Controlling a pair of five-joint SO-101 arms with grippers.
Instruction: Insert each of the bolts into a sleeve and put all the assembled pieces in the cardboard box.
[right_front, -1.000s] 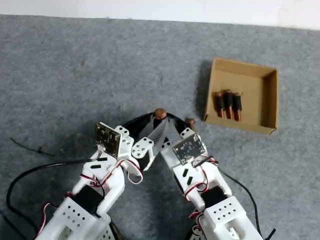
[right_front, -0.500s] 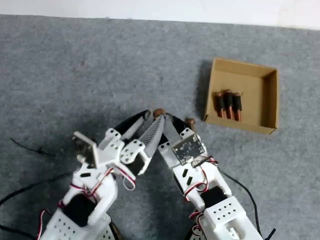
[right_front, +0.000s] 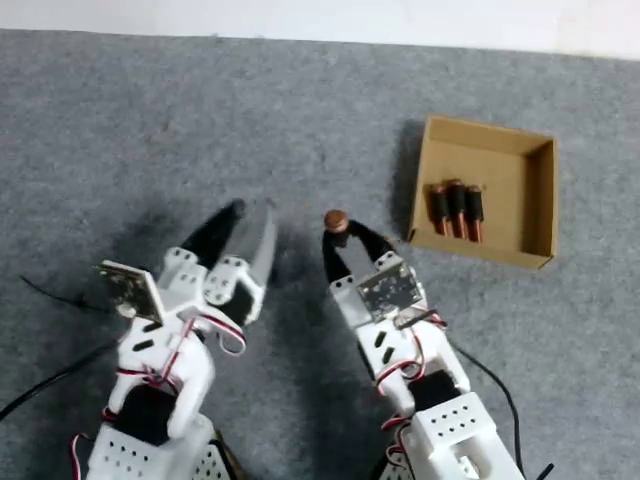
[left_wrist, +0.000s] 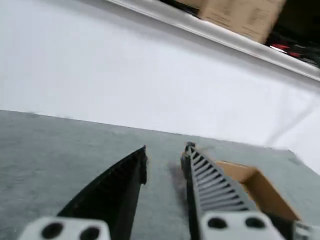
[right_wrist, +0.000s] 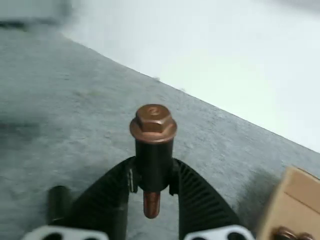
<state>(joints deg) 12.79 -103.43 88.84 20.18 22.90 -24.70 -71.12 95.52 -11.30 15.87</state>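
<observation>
1. The right end effector (right_front: 340, 240) is gripping a black sleeve (right_wrist: 153, 152) between its two fingers, clamped around the sleeve's lower half.
2. A copper bolt (right_wrist: 153, 122) is sitting in that sleeve. Its hexagonal head is resting on the sleeve's upper end and its threaded tip is poking out below.
3. The assembled piece is being held upright above the grey counter (right_front: 150, 120), around the middle of the counter. It is near the cardboard box (right_front: 480, 132) but not over it.
4. The left end effector (right_front: 252, 212) is hanging partly open with a narrow gap between its fingertips, and nothing is sitting between them. It is hovering beside the right end effector, apart from it, on the side away from the box.
5. The box is lying toward the far right of the counter, open side up.
6. Three assembled pieces (right_front: 456, 212) are lying side by side on the box floor, touching one another, with their black sleeves pointing toward the counter's far edge.
</observation>
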